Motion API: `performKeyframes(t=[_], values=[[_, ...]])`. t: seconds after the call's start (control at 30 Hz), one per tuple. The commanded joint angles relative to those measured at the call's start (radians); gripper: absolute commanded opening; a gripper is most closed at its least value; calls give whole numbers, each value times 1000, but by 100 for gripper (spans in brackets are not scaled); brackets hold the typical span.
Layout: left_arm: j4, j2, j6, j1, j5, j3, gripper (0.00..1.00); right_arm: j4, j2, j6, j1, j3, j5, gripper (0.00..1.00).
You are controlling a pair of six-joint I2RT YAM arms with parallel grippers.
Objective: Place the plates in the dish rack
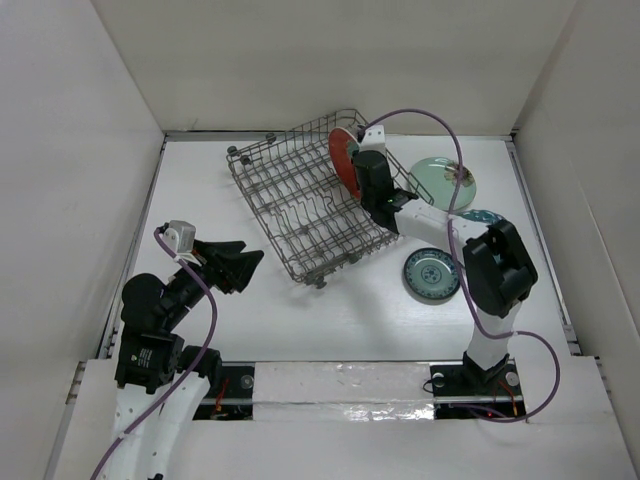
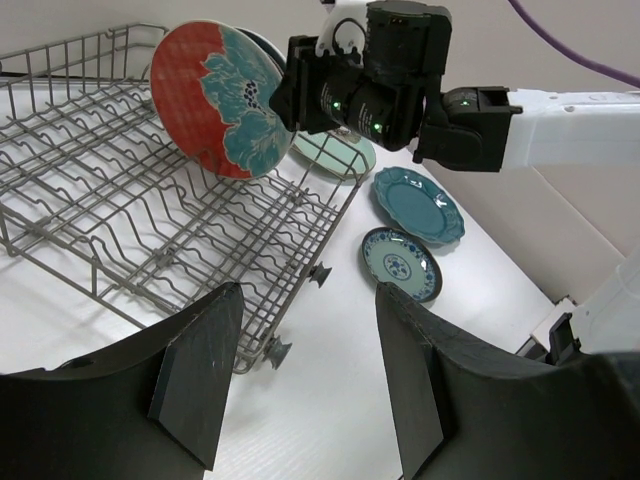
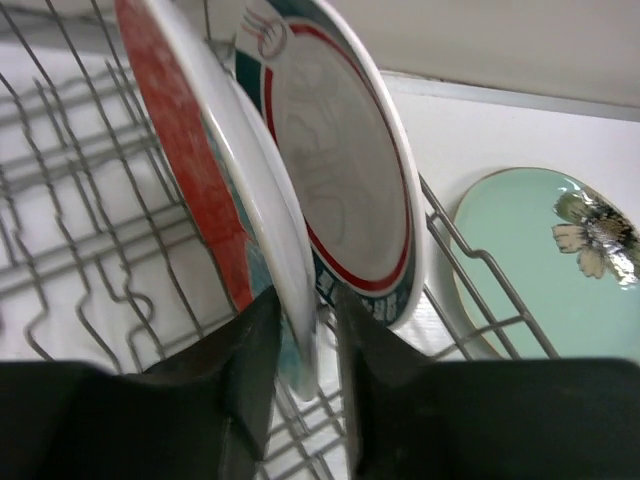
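The grey wire dish rack (image 1: 300,205) lies at the table's middle. A red-and-teal floral plate (image 1: 343,162) stands on edge at its right end, against a second plate (image 3: 340,170) with a red ring. My right gripper (image 1: 354,172) is partly open around the floral plate's rim (image 3: 215,200), one jaw on each side. A pale mint plate (image 1: 445,183), a dark teal scalloped plate (image 2: 418,203) and a teal ring-pattern plate (image 1: 432,274) lie flat to the right of the rack. My left gripper (image 1: 238,266) is open and empty, left of the rack's near corner.
White walls enclose the table on three sides. The right arm (image 1: 495,265) reaches over the scalloped plate and partly hides it in the top view. The rack's small wheels (image 2: 320,272) stick out at its near edge.
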Motion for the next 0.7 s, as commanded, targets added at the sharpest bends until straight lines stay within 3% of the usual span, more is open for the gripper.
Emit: performKeyframes(t=[0.0, 0.13, 0.37, 0.4, 0.47, 0.67], values=[[50, 3, 10, -3, 13, -10, 53, 90, -67, 81, -12, 54, 21, 40], [50, 3, 12, -3, 13, -10, 53, 66, -122, 146, -23, 38, -60, 53], [53, 0, 7, -3, 13, -9, 53, 27, -319, 261, -32, -84, -97, 55], [53, 0, 9, -3, 13, -10, 53, 44, -362, 298, -41, -180, -108, 42], [55, -5, 9, -3, 13, -9, 53, 81, -507, 422, -70, -309, -176, 3], [58, -13, 5, -3, 13, -10, 52, 8, -887, 707, -193, -794, -143, 0]])
